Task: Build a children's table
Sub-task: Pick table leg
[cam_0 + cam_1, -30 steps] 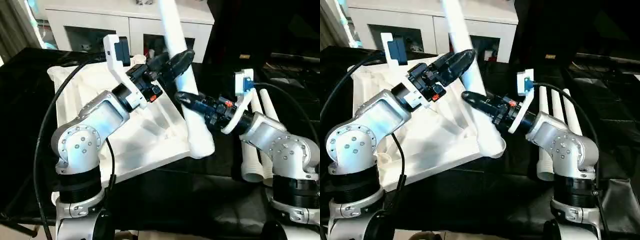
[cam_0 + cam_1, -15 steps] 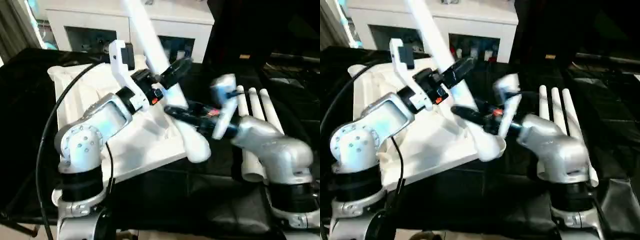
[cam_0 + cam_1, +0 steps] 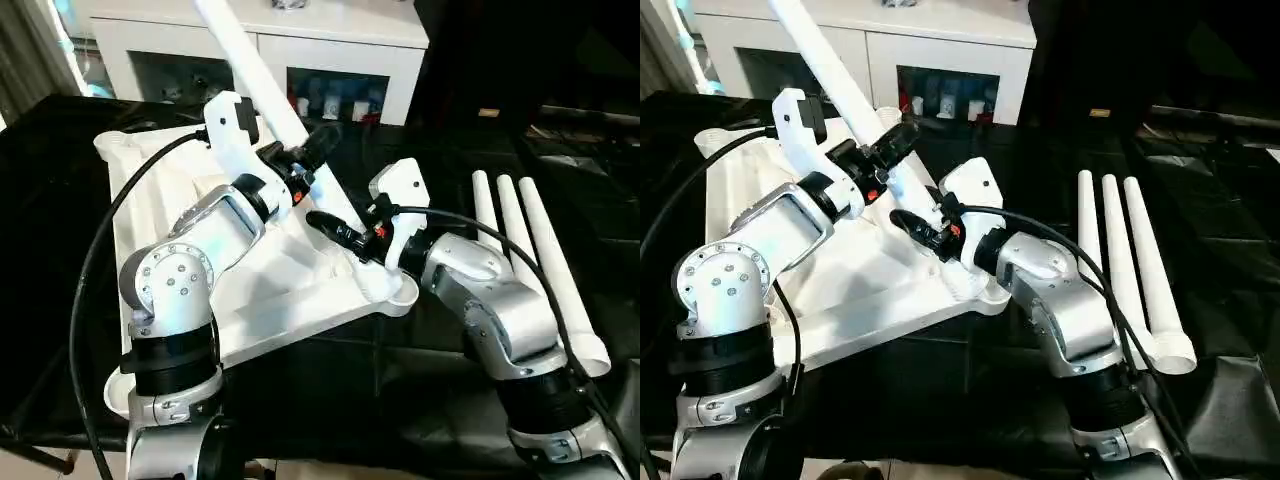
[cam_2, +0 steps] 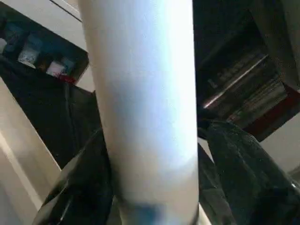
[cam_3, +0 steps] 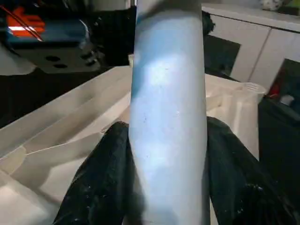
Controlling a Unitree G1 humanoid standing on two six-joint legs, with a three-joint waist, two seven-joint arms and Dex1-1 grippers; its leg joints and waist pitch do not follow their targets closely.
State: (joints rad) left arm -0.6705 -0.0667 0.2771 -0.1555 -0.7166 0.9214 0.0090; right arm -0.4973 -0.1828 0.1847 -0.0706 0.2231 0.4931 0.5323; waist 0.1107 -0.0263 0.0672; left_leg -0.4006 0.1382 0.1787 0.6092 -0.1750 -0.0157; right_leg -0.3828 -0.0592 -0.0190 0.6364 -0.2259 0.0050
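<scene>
- On the black-draped work table (image 3: 60, 330): white tabletop (image 3: 200, 190) lying underside up, ribs and round corner sockets exposed, presumably so legs can go in from above.
- At the near right corner socket (image 3: 395, 290): one leg (image 3: 262, 85) slanting up and away toward the white cabinet (image 3: 300, 45), lower end at the socket; whether seated cannot be told.
- Low on that leg: right gripper (image 3: 335, 232) clamped on the tube, a black finger (image 5: 105, 173) on each side, likely steering the base into the hole.
- Higher up: left gripper (image 3: 310, 160) with fingers (image 4: 75, 187) straddling the same leg, closing but not yet gripping it, probably for leverage against tilt.
- Off to the right, well apart: three spare legs (image 3: 520, 250) parked side by side, awaiting their corners.
</scene>
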